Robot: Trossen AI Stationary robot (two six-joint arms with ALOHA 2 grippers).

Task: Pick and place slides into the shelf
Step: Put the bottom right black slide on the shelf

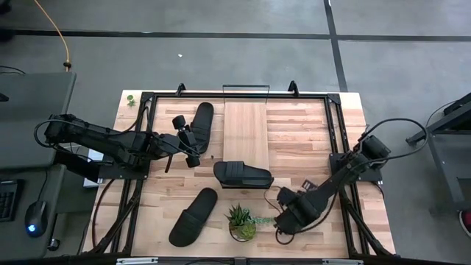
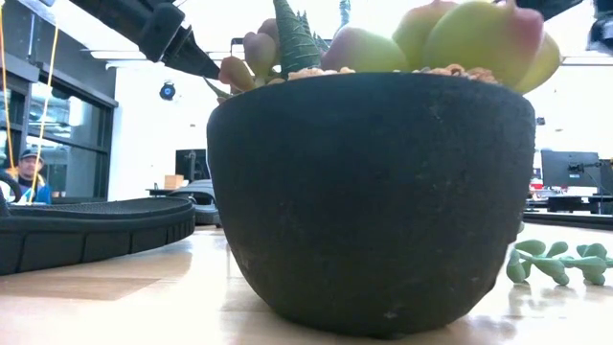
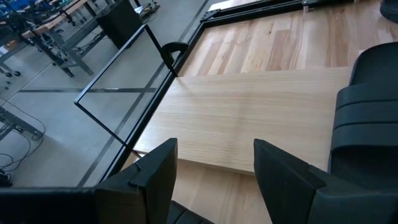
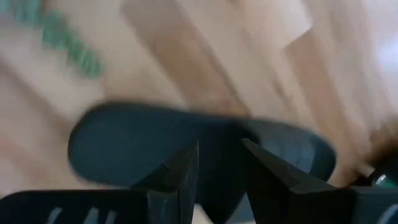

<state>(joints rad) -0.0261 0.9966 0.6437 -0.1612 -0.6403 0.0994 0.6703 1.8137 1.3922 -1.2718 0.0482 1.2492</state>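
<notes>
In the high view three black slides show. One slide (image 1: 202, 124) lies left of the light-wood shelf (image 1: 246, 131). A second slide (image 1: 243, 175) rests on the near end of the shelf, and a third slide (image 1: 193, 216) lies toward the near-left. A fourth is under my right gripper. My left gripper (image 1: 188, 140) (image 3: 214, 171) is open beside the far-left slide and faces the shelf board (image 3: 249, 118). My right gripper (image 1: 282, 197) (image 4: 219, 165) is open, hovering over the fourth slide.
A dark pot with succulents (image 1: 241, 223) (image 2: 374, 192) stands near the near edge, between the near-left slide and my right gripper. A loose green sprig (image 2: 556, 261) lies beside it. Black frame rails (image 1: 143, 147) run along the table's left and right sides.
</notes>
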